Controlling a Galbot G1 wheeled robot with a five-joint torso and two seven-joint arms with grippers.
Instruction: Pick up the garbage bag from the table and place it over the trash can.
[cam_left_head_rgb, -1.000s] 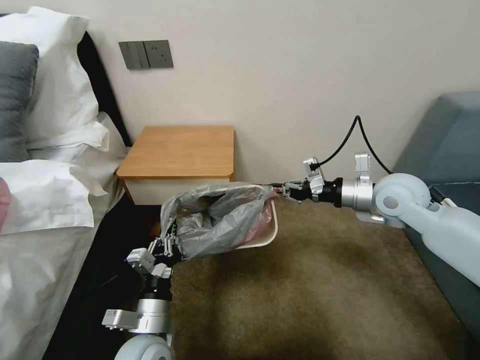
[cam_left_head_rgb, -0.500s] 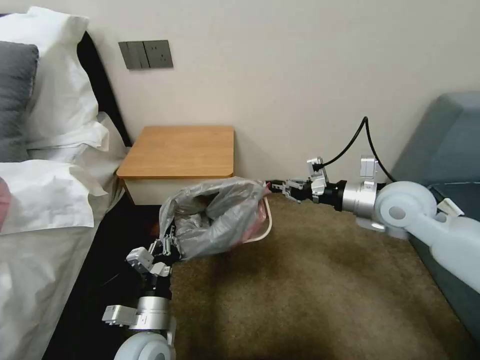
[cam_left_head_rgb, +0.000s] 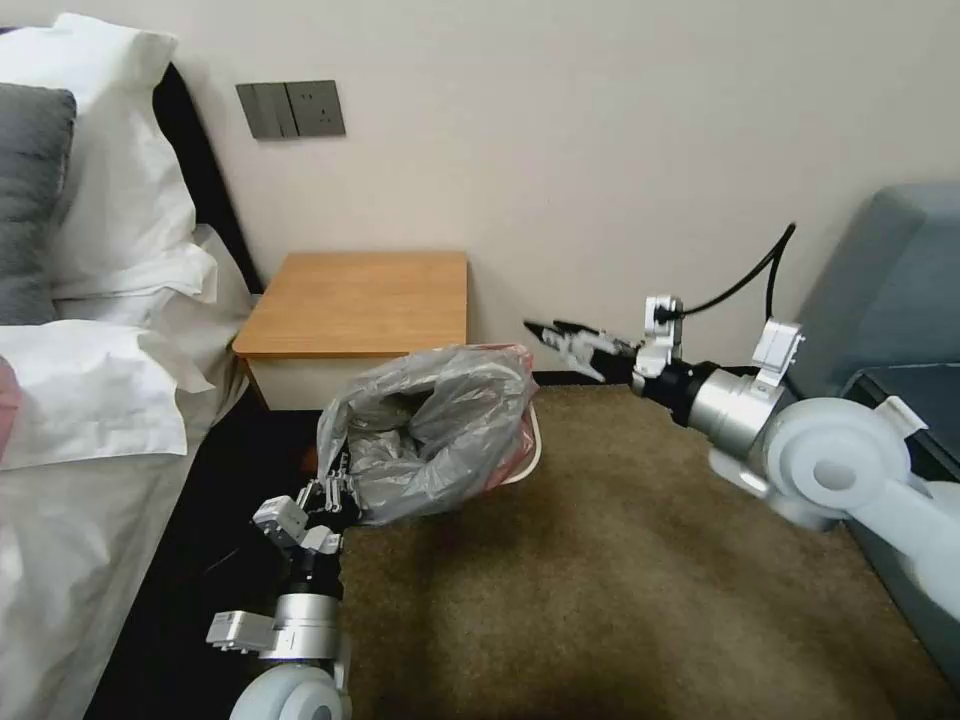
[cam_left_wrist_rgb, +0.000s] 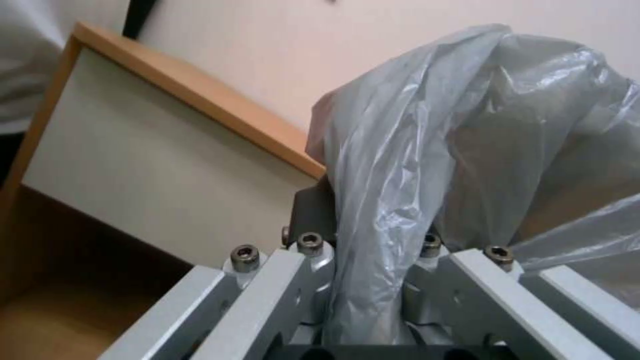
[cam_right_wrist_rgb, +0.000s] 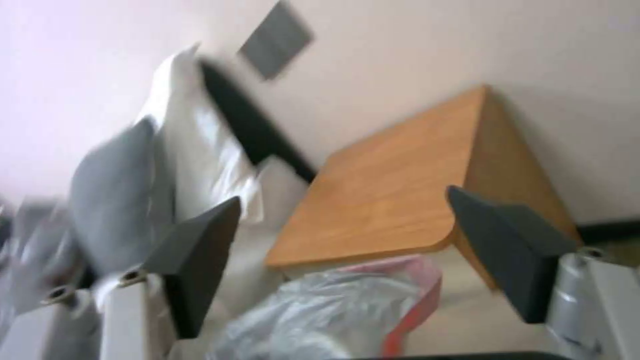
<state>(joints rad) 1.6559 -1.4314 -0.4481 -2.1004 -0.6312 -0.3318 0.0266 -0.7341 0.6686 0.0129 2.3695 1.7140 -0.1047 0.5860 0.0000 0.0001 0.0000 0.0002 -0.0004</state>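
Head view, as I log it: garbage bag (cam_left_head_rgb: 430, 425) draped over the trash can (cam_left_head_rgb: 530, 455) on the carpet (cam_left_head_rgb: 640, 580), just in front of the tabletop (cam_left_head_rgb: 365, 300). Left gripper (cam_left_head_rgb: 335, 485) pinching the bag's near-left edge. Right gripper (cam_left_head_rgb: 565, 335) spread, empty, raised right of the bag.

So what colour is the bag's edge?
Pinkish-red, on the grey bag; clearest in the right wrist view.
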